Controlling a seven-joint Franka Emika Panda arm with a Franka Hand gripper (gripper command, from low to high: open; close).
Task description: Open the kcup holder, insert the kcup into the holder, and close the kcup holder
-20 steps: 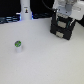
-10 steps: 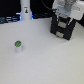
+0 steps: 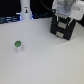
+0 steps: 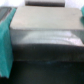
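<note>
Your arm is up at the drawer box – the drawer is not open yet

Since a moment ago the hand (image 3: 62, 14) has crept closer onto the black drawer box (image 3: 62, 27) – so you look set to pull a grey handle (image 4: 46, 37). The hand is wide open. The little green-top cup (image 3: 18, 45) has not moved; it sits on the white table (image 3: 45, 62), well apart from the box.

The black kcup holder (image 3: 62, 28) stands far right; the green-topped kcup (image 3: 18, 45) sits upright, well apart.
</note>
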